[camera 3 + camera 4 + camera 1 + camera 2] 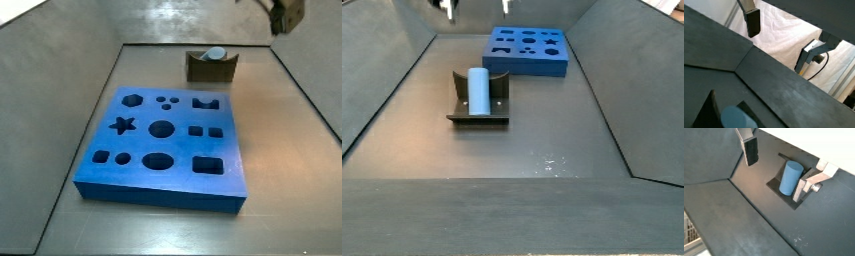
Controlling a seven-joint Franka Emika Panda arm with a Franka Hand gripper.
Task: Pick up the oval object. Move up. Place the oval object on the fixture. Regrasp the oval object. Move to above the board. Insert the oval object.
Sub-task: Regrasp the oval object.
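Side view | tool [446,7] raised high, spread, empty | oval object [477,90] lying in fixture [480,120]

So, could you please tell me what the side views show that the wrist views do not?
Only the side views show the board, flat on the floor and apart from the fixture. Only the wrist views show the fingers of the hand up close, spread wide with nothing between them. Both kinds of view show the oval object lying in the fixture's notch, untouched, with the hand raised above the floor.
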